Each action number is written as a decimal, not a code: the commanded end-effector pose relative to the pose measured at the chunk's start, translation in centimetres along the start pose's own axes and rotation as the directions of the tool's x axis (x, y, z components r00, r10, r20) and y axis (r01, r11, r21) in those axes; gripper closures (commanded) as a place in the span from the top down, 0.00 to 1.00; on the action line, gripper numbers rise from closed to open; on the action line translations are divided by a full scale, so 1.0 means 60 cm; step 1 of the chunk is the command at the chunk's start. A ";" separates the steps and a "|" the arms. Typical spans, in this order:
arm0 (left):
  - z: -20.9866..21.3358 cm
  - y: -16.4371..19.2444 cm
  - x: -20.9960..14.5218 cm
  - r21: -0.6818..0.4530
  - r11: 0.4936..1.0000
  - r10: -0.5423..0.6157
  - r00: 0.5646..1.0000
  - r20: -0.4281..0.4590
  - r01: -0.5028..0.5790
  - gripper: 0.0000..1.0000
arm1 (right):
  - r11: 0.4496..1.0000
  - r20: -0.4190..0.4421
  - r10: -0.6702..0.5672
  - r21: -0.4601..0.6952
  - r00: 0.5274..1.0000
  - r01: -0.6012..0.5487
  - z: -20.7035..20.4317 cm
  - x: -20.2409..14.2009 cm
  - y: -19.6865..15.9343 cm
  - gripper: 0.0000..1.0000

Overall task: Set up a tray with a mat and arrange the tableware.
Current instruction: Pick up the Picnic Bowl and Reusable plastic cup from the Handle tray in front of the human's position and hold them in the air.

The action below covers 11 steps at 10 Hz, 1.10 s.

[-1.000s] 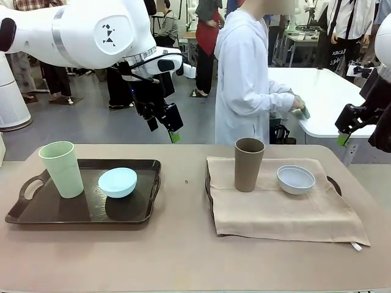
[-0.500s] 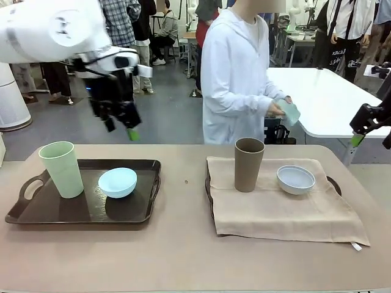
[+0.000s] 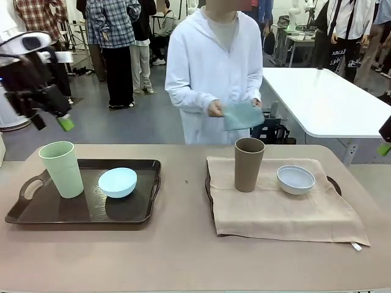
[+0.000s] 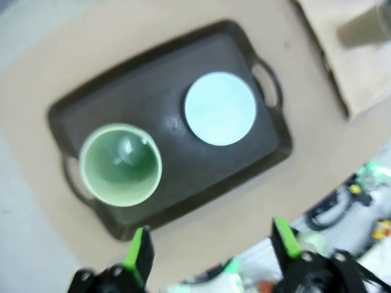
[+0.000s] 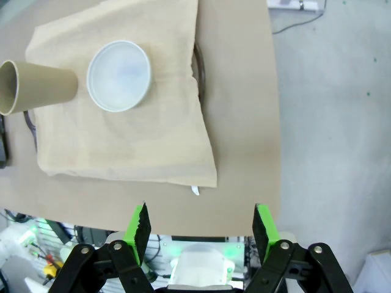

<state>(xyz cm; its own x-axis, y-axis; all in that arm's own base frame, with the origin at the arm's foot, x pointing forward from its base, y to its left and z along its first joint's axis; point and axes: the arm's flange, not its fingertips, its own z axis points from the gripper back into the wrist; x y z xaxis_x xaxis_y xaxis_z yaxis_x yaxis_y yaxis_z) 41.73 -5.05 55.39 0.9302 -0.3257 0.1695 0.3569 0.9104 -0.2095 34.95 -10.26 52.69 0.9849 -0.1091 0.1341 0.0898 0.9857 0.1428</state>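
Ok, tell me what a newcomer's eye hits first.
Two settings: on the left, a dark tray holds a pale green cup and light blue bowl; on the right, a beige mat carries a brown cup and whitish bowl. Beyond, a person holds a teal cloth.

In the front view the left gripper (image 3: 54,119) is smeared by motion, its fingers hard to tell apart, and its arm runs off the picture's edge; of the right gripper (image 5: 200,227) that view catches one green pad (image 3: 383,148) at the border, the rest cut away; ahead of the right gripper's fingers, the tray (image 5: 198,64) lies almost wholly under the mat (image 5: 122,140), a sliver of rim peeking out; the brown cup (image 5: 33,85) is clipped by the edge; the left wrist view is soft throughout, the same cup clipped at the corner far beyond the fingertips.
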 end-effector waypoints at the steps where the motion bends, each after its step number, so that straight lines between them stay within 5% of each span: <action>1: 0.001 0.048 -0.057 -0.079 0.996 0.056 0.996 0.063 -0.051 1.00 | 0.999 -0.007 -0.007 0.047 1.000 0.007 0.002 -0.012 -0.023 0.86; 4: 0.033 0.155 -0.134 -0.304 0.951 0.135 0.959 0.249 -0.056 1.00 | 0.957 -0.016 -0.069 0.280 0.998 0.070 0.017 -0.011 -0.096 0.86; 7: 0.041 0.280 -0.200 -0.572 0.820 0.270 0.891 0.364 -0.015 1.00 | 0.841 -0.040 -0.186 0.510 0.982 0.180 0.020 -0.012 -0.188 0.86; 11: 0.054 0.374 -0.276 -0.687 0.727 0.408 0.809 0.423 -0.008 1.00 | 0.685 -0.099 -0.335 0.657 0.937 0.314 -0.001 -0.041 -0.305 0.86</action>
<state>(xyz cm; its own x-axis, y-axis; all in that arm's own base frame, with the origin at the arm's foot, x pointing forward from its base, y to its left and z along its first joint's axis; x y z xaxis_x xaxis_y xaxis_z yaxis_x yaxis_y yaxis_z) 33.60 20.73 50.91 0.8652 0.2131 0.4538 0.2967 0.5120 -0.8061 30.47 -27.14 49.74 0.9074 -0.4201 -0.0086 0.2831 0.5961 0.7513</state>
